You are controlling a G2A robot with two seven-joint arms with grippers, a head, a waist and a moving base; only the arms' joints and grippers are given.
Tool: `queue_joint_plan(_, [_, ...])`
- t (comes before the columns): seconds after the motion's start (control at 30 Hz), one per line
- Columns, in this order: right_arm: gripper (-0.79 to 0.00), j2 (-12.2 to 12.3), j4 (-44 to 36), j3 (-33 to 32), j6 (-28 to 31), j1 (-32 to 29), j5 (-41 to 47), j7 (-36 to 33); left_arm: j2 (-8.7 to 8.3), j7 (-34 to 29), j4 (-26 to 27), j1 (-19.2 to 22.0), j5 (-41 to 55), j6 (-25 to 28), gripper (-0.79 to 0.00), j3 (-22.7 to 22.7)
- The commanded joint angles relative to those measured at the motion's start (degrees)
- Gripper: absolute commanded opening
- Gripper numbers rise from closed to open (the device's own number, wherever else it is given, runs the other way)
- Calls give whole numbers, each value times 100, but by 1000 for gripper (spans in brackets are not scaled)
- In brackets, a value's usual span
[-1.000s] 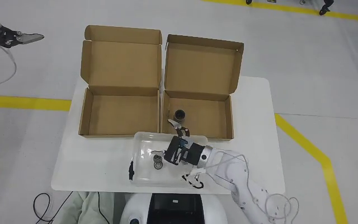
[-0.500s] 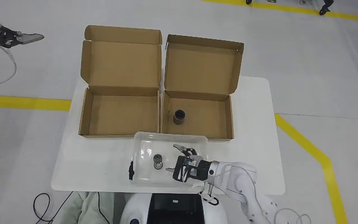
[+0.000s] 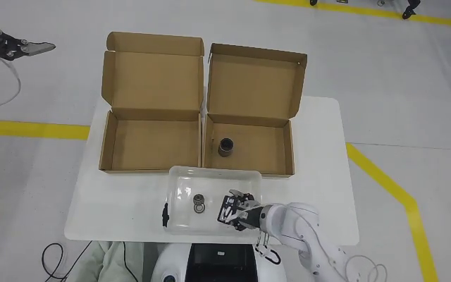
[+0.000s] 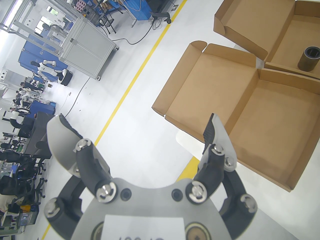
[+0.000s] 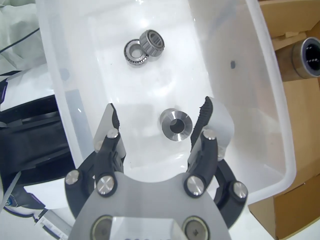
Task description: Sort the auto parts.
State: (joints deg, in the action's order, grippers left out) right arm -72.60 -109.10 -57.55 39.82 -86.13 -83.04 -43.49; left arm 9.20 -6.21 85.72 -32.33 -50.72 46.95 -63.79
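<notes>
A clear plastic bin point(image 3: 180, 185) point(image 5: 262, 58) sits at the table's near edge. Inside lie two roller bearings point(image 5: 145, 47) point(image 3: 199, 204) touching each other, and a shiny metal bushing point(image 5: 176, 127) with a centre hole. My right gripper point(image 5: 160, 118) point(image 3: 231, 206) is open inside the bin, its fingers either side of the bushing, one pad close beside it. A dark cylindrical sleeve point(image 3: 225, 147) point(image 4: 309, 58) point(image 5: 303, 58) stands in the right cardboard box point(image 3: 271, 150). The left cardboard box point(image 3: 151, 144) point(image 4: 262, 126) holds nothing. My left gripper point(image 4: 140, 133) is open, high off the table's left side.
Both boxes stand with lids folded back, side by side behind the bin. White table surface point(image 3: 317, 141) extends right of the boxes. A yellow floor line point(image 4: 130, 81) and workshop equipment lie beyond the table.
The right gripper has drawn back from near the right box toward the bin's near side and come down around the bushing. The sleeve now stands uncovered in the right box.
</notes>
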Motion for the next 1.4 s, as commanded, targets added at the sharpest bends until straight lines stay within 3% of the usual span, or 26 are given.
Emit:
queue_joint_plan(0.0, [-182, 1, -9, 31, -109, 47, -9, -131, 0, 0, 0, 0, 0, 0, 0, 0])
queue_joint_plan(0.3, [-225, 6, 154, 206, -374, 210, -63, -322, 0, 0, 0, 0, 0, 0, 0, 0])
queue_joint_plan(0.53, [-342, -20, 478, 407, -498, 484, -52, -381, 0, 0, 0, 0, 0, 0, 0, 0])
queue_joint_plan(0.87, [-422, -49, 642, 652, -715, 721, -22, -838, 0, 0, 0, 0, 0, 0, 0, 0])
queue_joint_plan(0.9, [-462, -49, 639, 660, -733, 727, -3, -842, 0, 0, 0, 0, 0, 0, 0, 0])
queue_joint_plan(1.03, [-785, -45, 656, 696, -756, 763, 24, -888, 0, 0, 0, 0, 0, 0, 0, 0])
queue_joint_plan(1.37, [-785, -27, 430, 812, -632, 886, -51, -496, 0, 0, 0, 0, 0, 0, 0, 0])
